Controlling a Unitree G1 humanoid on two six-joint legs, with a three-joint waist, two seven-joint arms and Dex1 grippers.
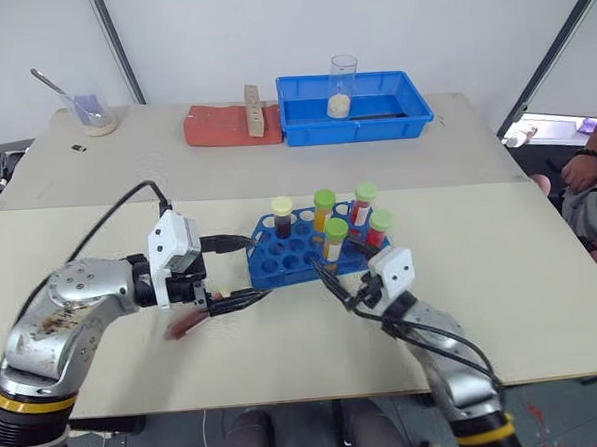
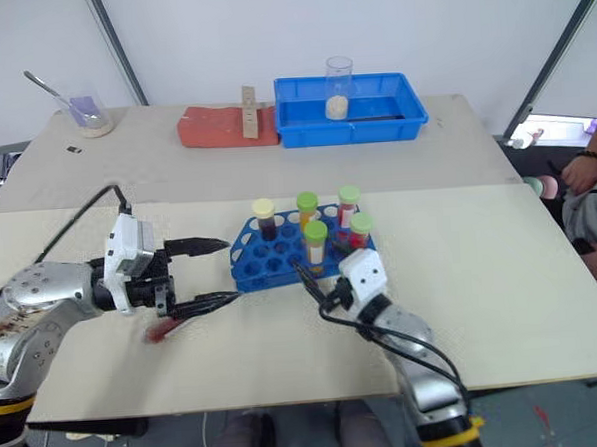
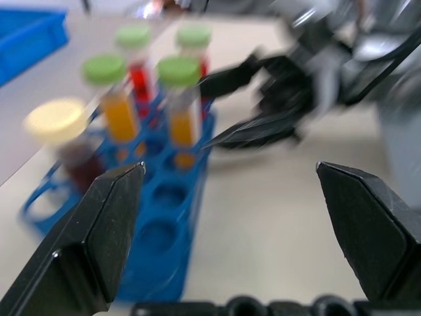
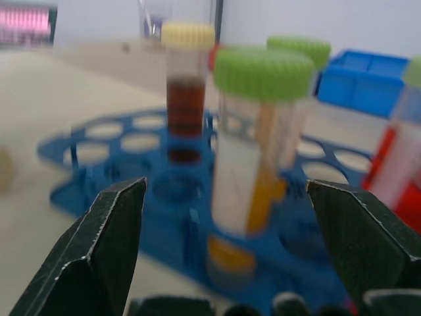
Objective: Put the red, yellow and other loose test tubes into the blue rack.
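the blue plastic rack (image 1: 300, 248) is holding five capped tubes mid-worktop. a red loose tube (image 1: 187, 324) is lying at its eight o'clock beneath the wide-open, empty left end effector (image 1: 231, 272); it should descend squarely. the right end effector (image 4: 223, 250) is gaping, empty.

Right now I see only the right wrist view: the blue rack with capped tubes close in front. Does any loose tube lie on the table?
Observer: Yes. One reddish thing, blurred but likely a tube, lies on the table to the left of the blue rack.
Operator: Where is the left gripper?
Observer: The left gripper is open, close to that reddish thing, with its fingertips at the rack's left end.
Operator: How many tubes stand in the rack?
Observer: Five: one with a yellow cap and four with green caps.
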